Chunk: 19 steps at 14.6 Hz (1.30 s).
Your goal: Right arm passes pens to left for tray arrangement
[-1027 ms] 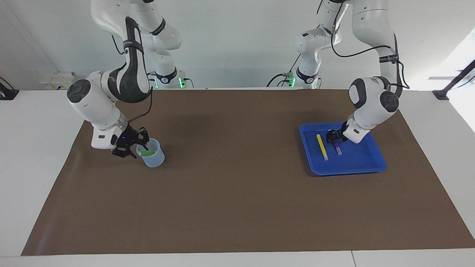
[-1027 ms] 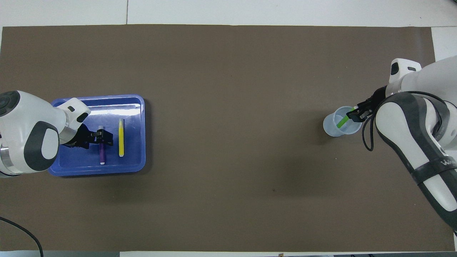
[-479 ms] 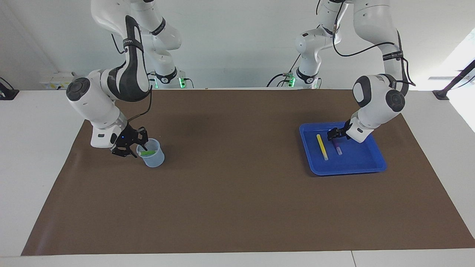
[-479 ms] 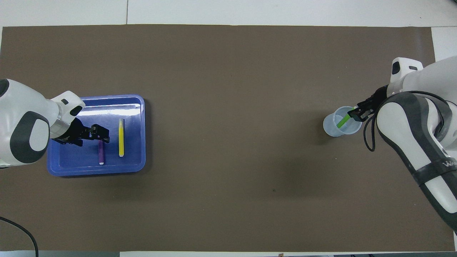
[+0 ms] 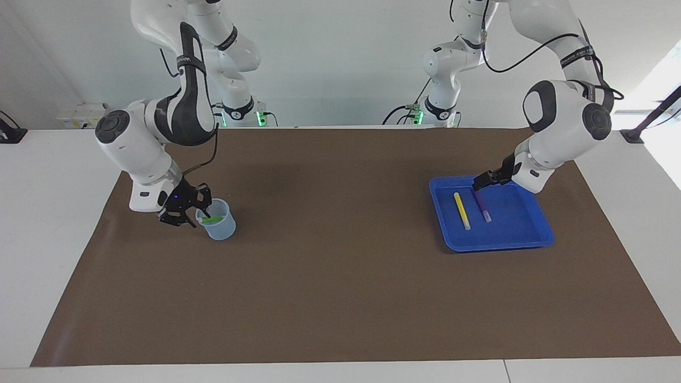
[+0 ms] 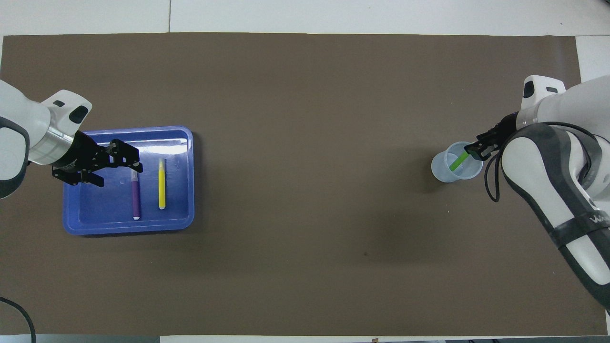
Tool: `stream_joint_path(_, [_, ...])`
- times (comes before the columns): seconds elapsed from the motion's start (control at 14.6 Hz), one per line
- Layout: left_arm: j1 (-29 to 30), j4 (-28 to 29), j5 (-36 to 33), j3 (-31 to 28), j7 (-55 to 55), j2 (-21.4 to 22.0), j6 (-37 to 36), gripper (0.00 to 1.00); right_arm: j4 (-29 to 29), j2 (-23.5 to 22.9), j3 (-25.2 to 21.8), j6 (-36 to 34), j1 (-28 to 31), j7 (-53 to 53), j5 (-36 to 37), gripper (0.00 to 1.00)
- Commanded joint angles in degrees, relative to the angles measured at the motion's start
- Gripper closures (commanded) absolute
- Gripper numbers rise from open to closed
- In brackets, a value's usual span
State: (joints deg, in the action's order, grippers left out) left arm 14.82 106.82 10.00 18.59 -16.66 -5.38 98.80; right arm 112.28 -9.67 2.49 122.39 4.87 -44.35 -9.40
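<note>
The blue tray (image 5: 532,236) (image 6: 95,214) lies at the left arm's end of the table. In it the yellow pen (image 5: 462,210) (image 6: 162,183) and the purple pen (image 5: 483,207) (image 6: 136,197) lie side by side. My left gripper (image 5: 481,182) (image 6: 119,164) hangs open above the middle of the tray, clear of both pens. At the right arm's end, the green pen (image 5: 213,218) (image 6: 457,162) leans inside a translucent cup (image 5: 221,229) (image 6: 443,172). My right gripper (image 5: 199,210) (image 6: 473,150) is at the cup's rim, part open around the pen's upper end.
A brown mat (image 5: 340,276) covers the table between the cup and the tray. White table margins run along its edges.
My left gripper has lifted off the purple pen and moved away from the robots, leaving the pen in the tray. The right gripper's fingers have narrowed on the green pen.
</note>
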Motion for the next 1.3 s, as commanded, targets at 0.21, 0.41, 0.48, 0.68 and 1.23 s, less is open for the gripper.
stream_joint_path(0.21, [-5.1, -0.6, 7.6, -0.3, -21.7, 9.8, -2.6, 0.00, 1.6, 0.8, 0.7, 1.4, 0.4, -1.3, 0.5, 0.60])
stream_joint_path(0.41, [-8.2, -0.4, 9.2, -0.3, -29.5, 13.5, -2.6, 0.00, 1.8, 0.9, 0.7, 1.4, 0.5, -1.3, 0.5, 0.62])
stream_joint_path(0.48, [-9.0, -0.5, 9.9, -0.3, -32.8, 14.3, -2.6, 0.00, 1.9, 0.9, 0.7, 1.4, 0.6, -1.3, 0.5, 0.70])
stream_joint_path(0.68, [-11.0, -0.1, 11.3, -0.4, -39.7, 16.0, -1.8, 0.00, 1.8, 0.9, 0.7, 1.0, 0.7, -1.3, 0.5, 0.78])
stream_joint_path(1.23, [-10.3, 2.2, 20.3, -0.6, -49.8, 19.4, 1.0, 0.00, -2.4, 0.2, 0.7, -5.1, 0.8, -1.0, 0.4, 1.00])
